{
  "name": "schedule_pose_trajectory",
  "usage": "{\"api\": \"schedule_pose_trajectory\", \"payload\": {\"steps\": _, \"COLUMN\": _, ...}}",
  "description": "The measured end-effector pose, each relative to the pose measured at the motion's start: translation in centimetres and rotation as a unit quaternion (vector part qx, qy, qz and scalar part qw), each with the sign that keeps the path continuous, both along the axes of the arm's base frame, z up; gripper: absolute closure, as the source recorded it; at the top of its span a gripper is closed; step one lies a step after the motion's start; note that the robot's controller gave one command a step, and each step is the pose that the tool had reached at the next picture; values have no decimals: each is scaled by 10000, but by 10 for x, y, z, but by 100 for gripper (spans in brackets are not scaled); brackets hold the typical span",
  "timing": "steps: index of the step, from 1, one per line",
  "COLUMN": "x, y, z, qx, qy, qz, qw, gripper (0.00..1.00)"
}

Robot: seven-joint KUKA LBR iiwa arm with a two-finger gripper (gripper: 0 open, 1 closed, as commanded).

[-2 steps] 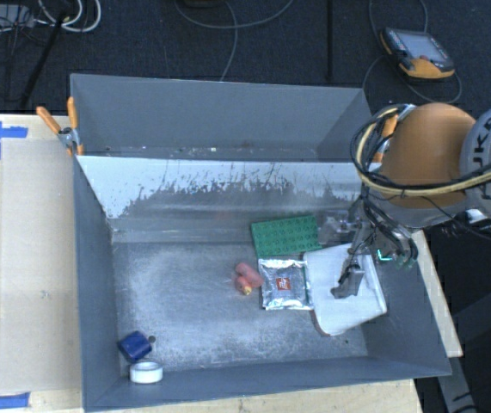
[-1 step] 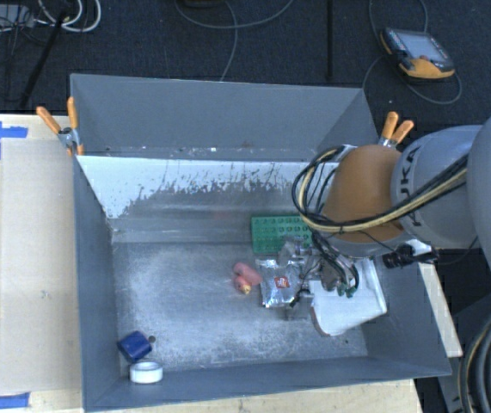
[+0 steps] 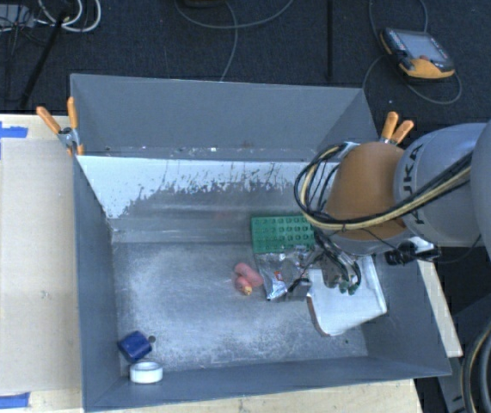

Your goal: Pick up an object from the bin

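Observation:
My gripper [image 3: 333, 269] is low at the bin's right side, under the arm's orange cover. It hangs just right of a crumpled silver wrapper [image 3: 277, 280] and above the left edge of a flat white pad [image 3: 352, 308]. A green perforated block [image 3: 279, 230] lies just behind the wrapper, partly hidden by the arm's cables. A small pink piece [image 3: 245, 278] lies on the floor left of the wrapper.
A blue cap-like thing [image 3: 133, 345] and a white tape roll [image 3: 146, 372] sit in the bin's front left corner. Bare grey floor stretches between them and the middle group. The arm covers the bin's right wall.

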State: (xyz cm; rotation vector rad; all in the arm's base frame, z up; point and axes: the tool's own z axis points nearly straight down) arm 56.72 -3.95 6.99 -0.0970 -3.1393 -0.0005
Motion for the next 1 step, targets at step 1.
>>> {"api": "schedule_pose_trajectory", "payload": {"steps": 1, "x": -21, "y": 29, "z": 136, "qx": 1, "qy": -44, "qz": 83, "qw": 10000, "gripper": 100}}
